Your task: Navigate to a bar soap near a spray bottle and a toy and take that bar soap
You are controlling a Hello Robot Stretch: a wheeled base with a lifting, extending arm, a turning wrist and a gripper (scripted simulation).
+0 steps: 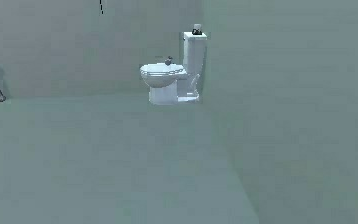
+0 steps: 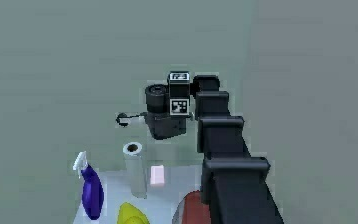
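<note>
The pink bar soap (image 2: 158,176) lies flat on the pale worktop (image 2: 112,203) at the near edge of the arm side view. It sits just right of a white paper roll (image 2: 137,166). A blue spray bottle (image 2: 89,190) stands farther left, and a yellow thing (image 2: 135,213), probably the toy, lies nearer. A reddish-brown object (image 2: 192,211) sits to the soap's right, close to my arm (image 2: 232,150).

My jaws hang at the arm's far end, beyond the soap and higher in the picture. Their thin fingers (image 2: 127,120) point left against bare wall, so they hold nothing. I cannot tell whether they are released or clenched.

In the forward view a white toilet (image 1: 177,75) stands against the far wall with a small dark item (image 1: 197,30) on its tank. That plays no part in this job.

I judge the navigating done and the reach for the soap to be the step in hand. To do it well I should draw the arm in until the jaws line up with the soap, then lower them. The paper roll is the main hazard because it stands tall just beside the soap and would tip at a nudge. I would therefore favour the soap's right side. The bar is low and likely slippery, so the grip should take its narrow sides squarely.
</note>
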